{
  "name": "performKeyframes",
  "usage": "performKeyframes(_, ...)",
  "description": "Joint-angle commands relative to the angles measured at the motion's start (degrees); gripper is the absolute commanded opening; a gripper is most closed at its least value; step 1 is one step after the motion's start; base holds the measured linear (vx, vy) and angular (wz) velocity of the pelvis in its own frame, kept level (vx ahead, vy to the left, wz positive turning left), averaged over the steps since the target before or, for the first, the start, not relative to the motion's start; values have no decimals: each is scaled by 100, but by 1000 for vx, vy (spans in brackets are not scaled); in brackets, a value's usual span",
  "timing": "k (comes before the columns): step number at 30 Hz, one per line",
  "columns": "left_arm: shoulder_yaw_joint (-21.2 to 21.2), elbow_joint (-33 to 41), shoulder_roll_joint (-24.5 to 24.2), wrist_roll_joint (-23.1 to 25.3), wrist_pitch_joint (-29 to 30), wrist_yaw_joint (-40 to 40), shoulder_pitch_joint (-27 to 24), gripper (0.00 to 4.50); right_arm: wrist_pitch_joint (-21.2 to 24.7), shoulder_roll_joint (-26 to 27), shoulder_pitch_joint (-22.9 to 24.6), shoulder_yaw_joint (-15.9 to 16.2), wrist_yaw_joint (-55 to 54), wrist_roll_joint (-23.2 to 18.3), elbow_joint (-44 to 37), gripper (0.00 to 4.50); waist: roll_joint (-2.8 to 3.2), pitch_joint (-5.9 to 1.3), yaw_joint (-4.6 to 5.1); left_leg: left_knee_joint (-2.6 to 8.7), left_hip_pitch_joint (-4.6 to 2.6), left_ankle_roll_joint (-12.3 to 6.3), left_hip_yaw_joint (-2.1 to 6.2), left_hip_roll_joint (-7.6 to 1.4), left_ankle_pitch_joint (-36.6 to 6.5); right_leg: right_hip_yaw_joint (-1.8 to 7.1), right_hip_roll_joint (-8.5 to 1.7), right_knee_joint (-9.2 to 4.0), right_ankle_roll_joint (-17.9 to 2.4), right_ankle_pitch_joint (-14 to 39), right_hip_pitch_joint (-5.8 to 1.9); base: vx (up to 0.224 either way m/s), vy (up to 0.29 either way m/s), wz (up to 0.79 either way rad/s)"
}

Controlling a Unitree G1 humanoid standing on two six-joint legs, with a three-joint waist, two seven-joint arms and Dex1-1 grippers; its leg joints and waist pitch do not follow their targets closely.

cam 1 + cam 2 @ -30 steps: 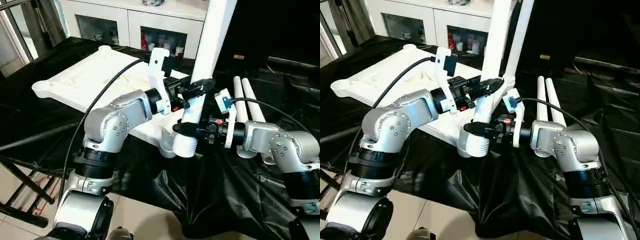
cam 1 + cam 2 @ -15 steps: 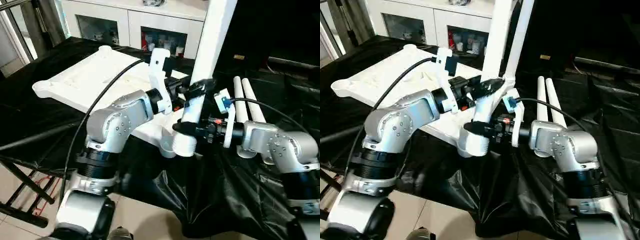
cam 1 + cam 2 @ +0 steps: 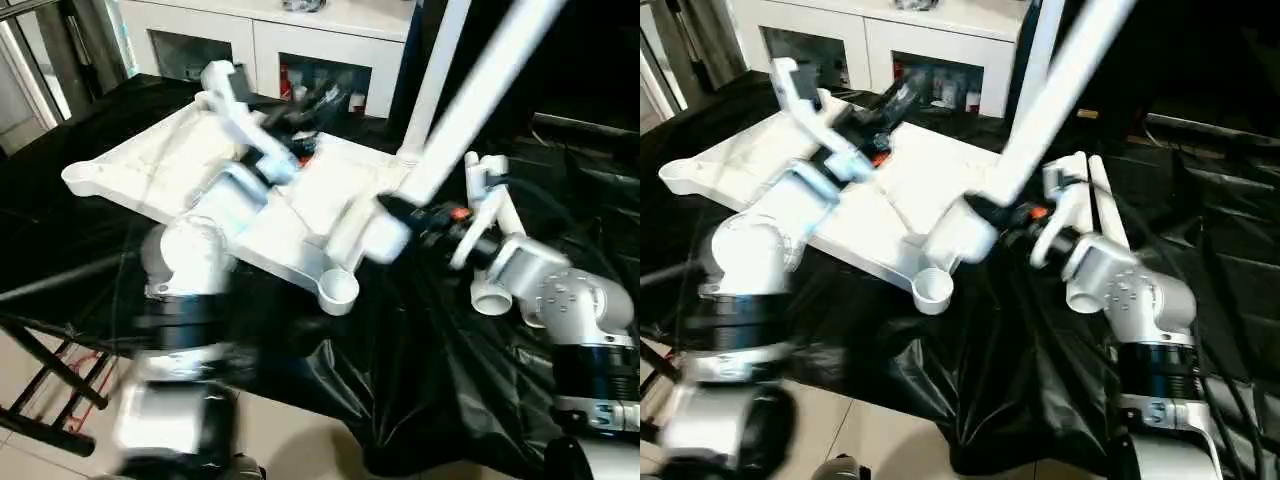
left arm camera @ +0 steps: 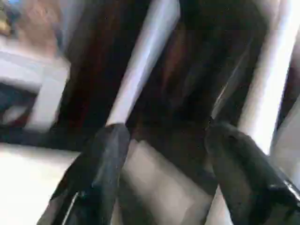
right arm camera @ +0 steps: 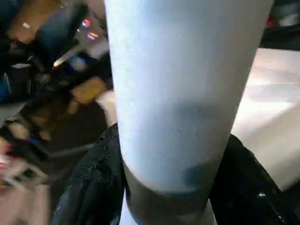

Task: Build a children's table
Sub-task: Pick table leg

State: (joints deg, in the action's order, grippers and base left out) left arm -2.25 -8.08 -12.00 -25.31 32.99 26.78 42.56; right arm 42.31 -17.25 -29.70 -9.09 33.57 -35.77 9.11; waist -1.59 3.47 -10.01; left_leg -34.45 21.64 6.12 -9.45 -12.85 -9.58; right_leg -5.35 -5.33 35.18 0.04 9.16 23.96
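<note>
On the left the left gripper (image 4: 159, 164) hangs with fingers apart over the one upturned tabletop (image 3: 170, 160) on the black-draped table (image 3: 60, 240), while the right gripper (image 3: 392, 212) clamps one stiff, probably light and slippery leg (image 3: 470, 110) near its thick end, a third leg (image 3: 425, 75) stands socketed behind, and two more legs (image 3: 497, 250) lie rightmost.

One tabletop (image 3: 170, 160), with two empty sockets in sight: near socket (image 3: 338, 288) and left socket (image 3: 76, 177). Two legs stand off the cloth (image 3: 420, 390): a tilted leg (image 3: 470, 110) and an upright leg (image 3: 432, 80) at the far corner. More lying legs (image 3: 1102, 195) at right, number unclear. Two grippers: left gripper (image 4: 164, 154), right gripper (image 3: 385, 208).
</note>
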Motion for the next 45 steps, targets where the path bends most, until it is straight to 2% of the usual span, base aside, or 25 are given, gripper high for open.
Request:
performKeyframes(1,-1163,-86,-490,1106,-172,477,-137,308,-177,-169,164,159,-210,436,-62,191,-28,-479,7,416,-80,147,-31,-5,-655,235,-237,-394,-240,1417,-317,0,0,0)
performKeyframes(2,-1665,-149,-858,1542,-335,697,-156,308,-294,-262,250,300,-240,658,-62,191,-15,-484,9,420,-79,219,-33,1,-670,237,-233,-363,-282,1340,-331,0,0,0)
performKeyframes(3,-1946,-199,-1079,1775,-445,854,-164,308,-347,-300,299,354,-262,757,-59,191,-17,-482,28,420,-53,281,-43,11,-667,247,-235,-341,-300,1239,-352,0,0,0)
performKeyframes(5,-2251,-240,-1352,1980,-570,1141,-184,308,-399,-320,355,376,-276,825,-63,191,-22,-491,40,419,-51,307,-46,29,-685,252,-245,-334,-398,1160,-365,0,0,0)
performKeyframes(7,-2361,-240,-1495,1993,-594,1354,-208,308,-428,-309,386,364,-289,818,-75,191,-9,-484,61,416,-52,306,-56,22,-766,256,-258,-315,-586,1097,-359,0,0,0)
performKeyframes(9,-2666,-277,-1940,2280,-674,2033,-221,308,-564,-328,484,401,-311,875,-74,191,17,-459,78,430,-51,295,-52,24,-954,250,-273,-339,-699,1290,-359,0,0,0)
performKeyframes(12,-2914,-475,-2183,2604,-833,2218,-105,308,-642,-318,536,420,-305,959,-66,191,19,-440,116,447,-90,294,-54,32,-1255,251,-265,-399,-609,1732,-343,0,0,0)
performKeyframes(16,-3119,-709,-2268,2798,-934,2378,28,308,-687,-304,566,445,-298,1016,-73,191,50,-437,124,453,-112,297,-40,22,-1367,244,-269,-426,-632,1880,-321,0,0,0)
performKeyframes(17,-3285,-895,-2311,2959,-1066,2526,113,308,-719,-289,583,456,-292,1063,-74,191,58,-437,122,455,-107,302,-36,21,-1414,243,-274,-429,-642,1899,-328,0,0,0)
performKeyframes(23,-3222,-1663,-1837,3057,-1389,2435,274,308,-805,-263,623,464,-296,1108,-54,191,46,-457,108,443,-95,299,-33,25,-1363,243,-283,-411,-718,1741,-352,0,0,0)
performKeyframes(26,-3286,-1955,-1690,3183,-1538,2419,312,308,-822,-245,638,482,-301,1129,-57,191,58,-480,92,431,-82,275,-30,18,-1240,246,-280,-373,-826,1402,-365,0,0,0)
performKeyframes(29,-3331,-2637,-1417,3276,-1767,2351,446,308,-838,-229,653,514,-299,1141,-90,191,52,-474,90,419,-86,239,-46,44,-1224,247,-263,-382,-850,1325,-367,0,0,0)
performKeyframes(31,-3337,-2710,-1399,3276,-1785,2391,466,308,-840,-225,653,512,-289,1145,-89,191,50,-479,84,429,-84,233,-33,24,-1239,247,-280,-373,-872,1350,-379,0,0,0)
performKeyframes(33,-3327,-2797,-1379,3275,-1810,2497,504,279,-850,-216,651,501,-271,1141,-82,191,75,-476,90,429,-87,226,-32,24,-1262,247,-280,-380,-896,1351,-373,0,0,0)
performKeyframes(37,-3271,-2554,-1469,3015,-1795,3616,588,259,-896,-239,645,481,-194,1175,-27,191,61,-463,79,445,-102,228,-29,11,-1365,247,-305,-397,-963,1479,-372,0,0,0)
performKeyframes(38,-3283,-2504,-1492,2995,-1793,3732,591,234,-901,-243,643,480,-186,1180,-18,191,67,-459,88,450,-96,239,-26,1,-1366,251,-301,-384,-996,1442,-372,0,0,0)
performKeyframes(41,-3400,-2510,-1523,3066,-1844,4042,663,228,-932,-261,636,509,-154,1200,9,191,72,-464,88,441,-98,216,-34,12,-1344,252,-301,-378,-1026,1363,-380,0,0,0)
performKeyframes(43,-3465,-2498,-1547,3109,-1860,4179,676,192,-953,-265,634,531,-139,1219,23,191,78,-468,90,442,-93,209,-31,8,-1296,252,-301,-367,-1013,1330,-382,0,0,0)
performKeyframes(45,-3524,-2420,-1570,3104,-1819,4514,671,186,-994,-262,629,553,-114,1244,45,191,88,-469,94,445,-97,218,-27,6,-1314,250,-304,-371,-1023,1337,-384,0,0,0)
